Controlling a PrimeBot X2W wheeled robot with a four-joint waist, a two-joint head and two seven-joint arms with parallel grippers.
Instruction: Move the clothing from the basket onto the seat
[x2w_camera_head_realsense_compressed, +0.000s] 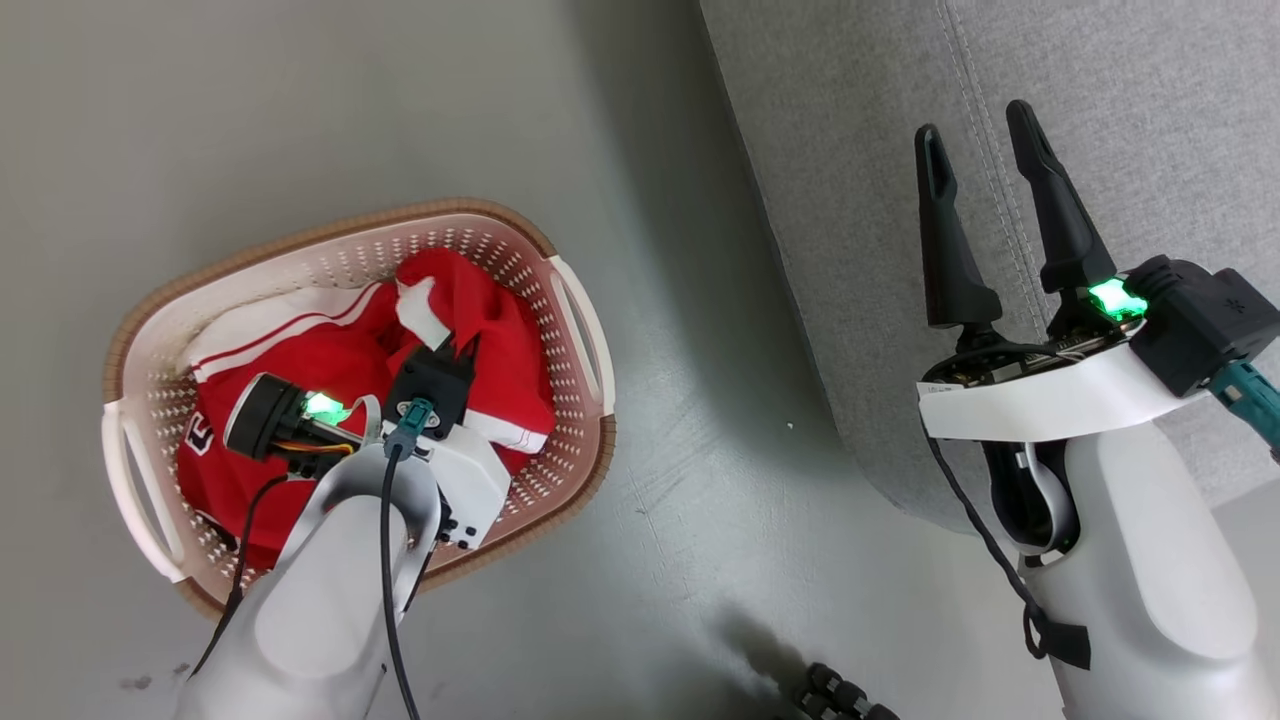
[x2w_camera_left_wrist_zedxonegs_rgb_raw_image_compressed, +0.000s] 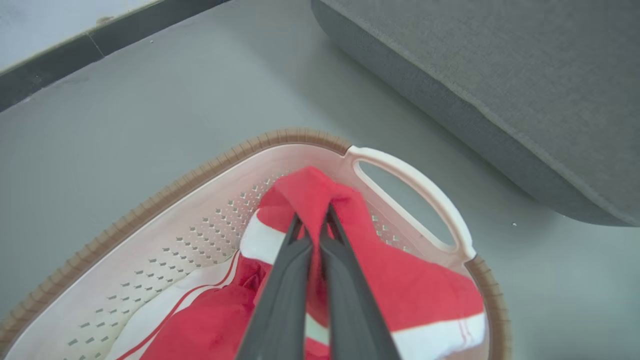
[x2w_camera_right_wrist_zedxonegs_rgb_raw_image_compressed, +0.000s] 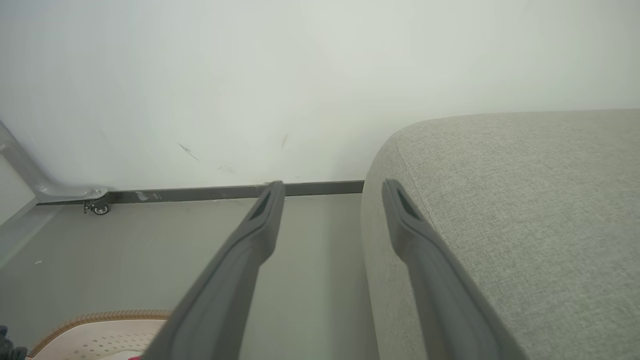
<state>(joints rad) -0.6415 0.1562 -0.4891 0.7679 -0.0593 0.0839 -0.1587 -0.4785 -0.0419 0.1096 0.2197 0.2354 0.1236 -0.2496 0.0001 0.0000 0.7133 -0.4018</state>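
Note:
The cream perforated basket (x2w_camera_head_realsense_compressed: 575, 300) with its brown rim stands on the floor left of the sofa. Inside it lie the red garments: one with wide white trim (x2w_camera_left_wrist_zedxonegs_rgb_raw_image_compressed: 425, 295), and a jersey (x2w_camera_head_realsense_compressed: 215, 450) showing a bit of dark lettering at the left. My left gripper (x2w_camera_left_wrist_zedxonegs_rgb_raw_image_compressed: 312, 217) reaches down into the basket, its fingers (x2w_camera_left_wrist_zedxonegs_rgb_raw_image_compressed: 285, 280) shut on a raised fold of the white-trimmed red garment. In the head view the left gripper (x2w_camera_head_realsense_compressed: 460, 347) is mostly hidden by its wrist. Above the light-grey seat (x2w_camera_head_realsense_compressed: 1100, 120), my right gripper (x2w_camera_head_realsense_compressed: 980, 125) hangs open with nothing in it, as the right wrist view's right gripper (x2w_camera_right_wrist_zedxonegs_rgb_raw_image_compressed: 332, 187) confirms.
Grey floor (x2w_camera_head_realsense_compressed: 700, 480) separates the basket from the sofa's rounded edge (x2w_camera_left_wrist_zedxonegs_rgb_raw_image_compressed: 450, 110). A white wall with a dark baseboard (x2w_camera_right_wrist_zedxonegs_rgb_raw_image_compressed: 200, 192) lies beyond, with a metal frame's caster (x2w_camera_right_wrist_zedxonegs_rgb_raw_image_compressed: 100, 208) at its left. A black ribbed part (x2w_camera_head_realsense_compressed: 840, 695) shows at the bottom edge.

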